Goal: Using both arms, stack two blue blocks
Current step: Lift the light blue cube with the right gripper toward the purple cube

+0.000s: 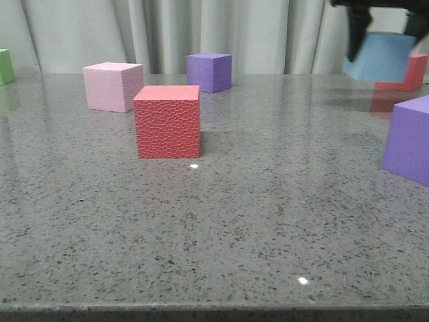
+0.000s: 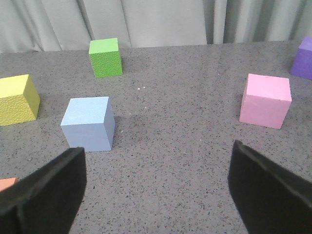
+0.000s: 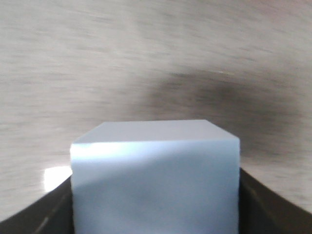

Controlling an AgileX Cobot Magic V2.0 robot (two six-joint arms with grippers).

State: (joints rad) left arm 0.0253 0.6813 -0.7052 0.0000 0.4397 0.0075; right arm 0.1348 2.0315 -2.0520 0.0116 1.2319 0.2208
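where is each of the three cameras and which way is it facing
Front view: low at the table's edge, looking forward past the red textured cube; the right gripper holds a blue block aloft, top right.
Left wrist view: on the left arm, tilted down at the second blue block; left gripper open.
Right wrist view: jaws clamp the held block.
Shared: front and left wrist both show the pink cube.
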